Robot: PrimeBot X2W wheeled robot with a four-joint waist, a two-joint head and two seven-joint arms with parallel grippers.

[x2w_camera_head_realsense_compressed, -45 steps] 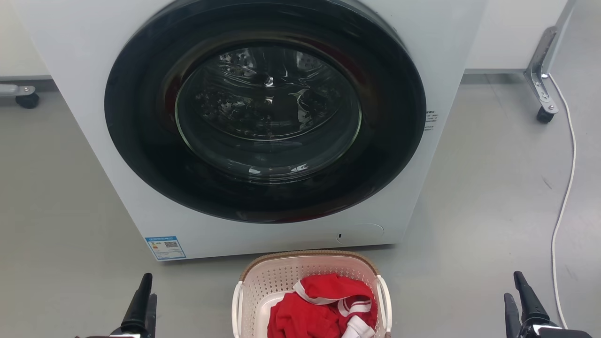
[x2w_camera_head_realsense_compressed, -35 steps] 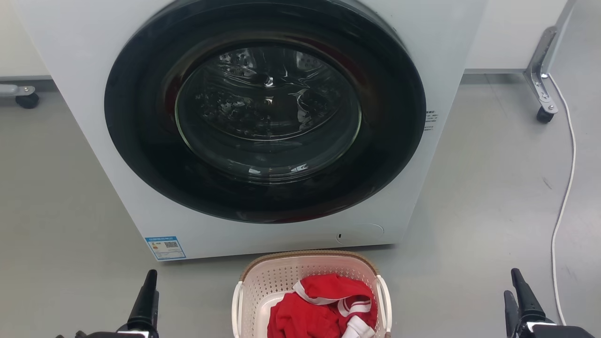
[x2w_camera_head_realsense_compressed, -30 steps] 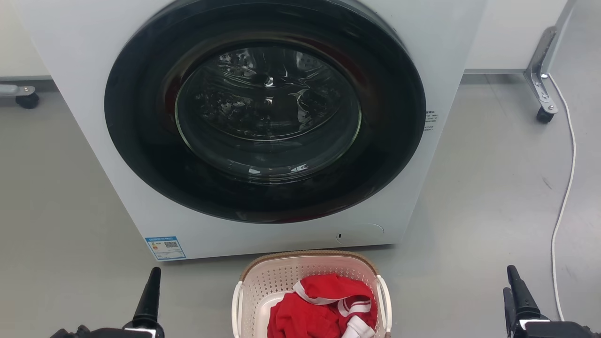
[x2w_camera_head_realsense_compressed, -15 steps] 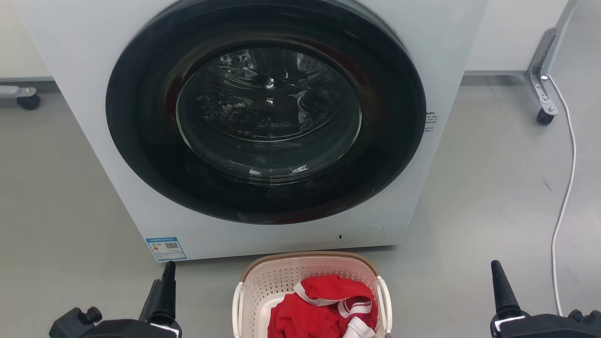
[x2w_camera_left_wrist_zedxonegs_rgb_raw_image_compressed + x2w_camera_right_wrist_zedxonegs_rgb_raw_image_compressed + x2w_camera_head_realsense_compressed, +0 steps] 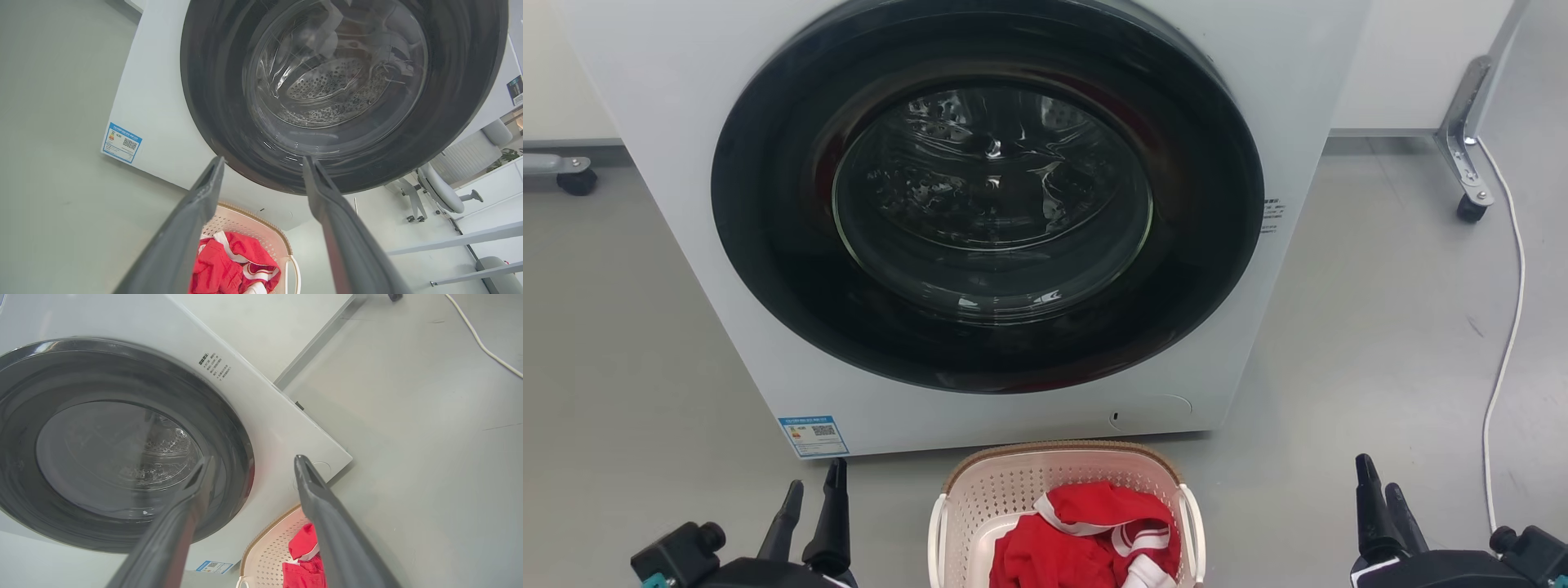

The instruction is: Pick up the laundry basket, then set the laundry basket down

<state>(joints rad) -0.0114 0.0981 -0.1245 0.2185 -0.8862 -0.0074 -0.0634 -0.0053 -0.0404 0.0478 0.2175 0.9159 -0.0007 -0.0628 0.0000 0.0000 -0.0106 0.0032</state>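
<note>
The laundry basket (image 5: 1001,494) is sitting unlifted on the floor (image 5: 1339,367) at bottom centre. The left claw (image 5: 815,478) and right claw (image 5: 1378,475) are hovering open in the lower corners, gripping nothing.

Left gripper (image 5: 814,482) up front: two long dark fingers, slim, tapering to narrow tips. Up close, matte charcoal-grey, smooth, lengthwise edge along each. Black blocky housing at finger roots, round black knob (image 5: 690,543) on outer side, tiny teal fleck (image 5: 647,579) below. Right gripper (image 5: 1378,475): same dark tapered fingers, same black housing, matching black knob (image 5: 1500,539).
</note>
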